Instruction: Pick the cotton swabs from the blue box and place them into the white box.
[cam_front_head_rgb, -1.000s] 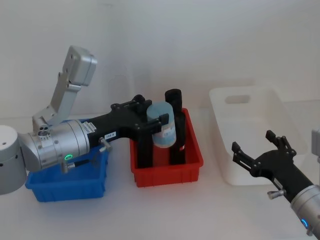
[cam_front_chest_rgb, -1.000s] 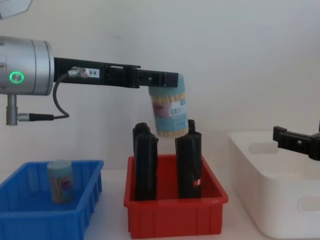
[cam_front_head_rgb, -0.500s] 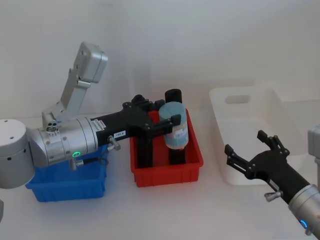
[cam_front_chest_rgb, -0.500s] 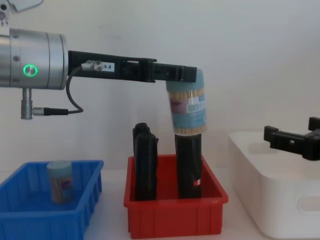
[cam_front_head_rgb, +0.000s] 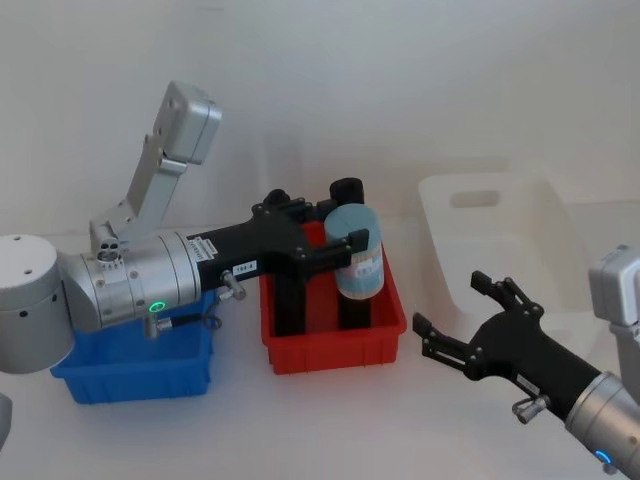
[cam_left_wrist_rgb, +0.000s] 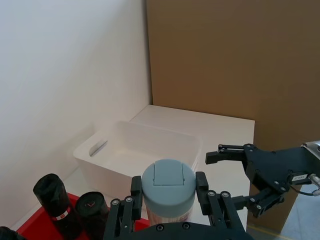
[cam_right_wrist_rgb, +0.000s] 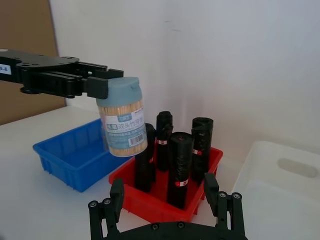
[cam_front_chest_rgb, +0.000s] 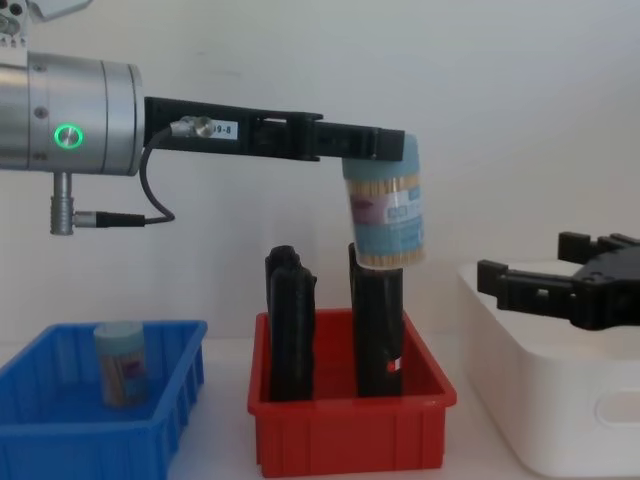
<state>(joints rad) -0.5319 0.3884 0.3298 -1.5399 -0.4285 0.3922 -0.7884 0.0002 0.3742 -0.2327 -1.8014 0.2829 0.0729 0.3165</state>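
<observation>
My left gripper (cam_front_head_rgb: 345, 240) is shut on a jar of cotton swabs (cam_front_head_rgb: 358, 263) just under its light-blue lid, holding it upright in the air over the right side of the red bin. The chest view shows this jar (cam_front_chest_rgb: 388, 215) hanging above the black objects. Another jar of cotton swabs (cam_front_chest_rgb: 120, 362) stands in the blue box (cam_front_chest_rgb: 60, 440) at the left. The white box (cam_front_head_rgb: 500, 230) stands at the right. My right gripper (cam_front_head_rgb: 448, 302) is open in front of the white box, pointing left toward the held jar (cam_right_wrist_rgb: 121, 122).
A red bin (cam_front_head_rgb: 335, 345) with tall black objects (cam_front_chest_rgb: 290, 325) sits between the blue box (cam_front_head_rgb: 130, 370) and the white box (cam_front_chest_rgb: 540, 400). A white wall runs behind the table. Bare tabletop lies in front of the bins.
My left gripper has carried the jar to the right, from above the red bin's middle to its right side. My right gripper has moved left, toward the jar.
</observation>
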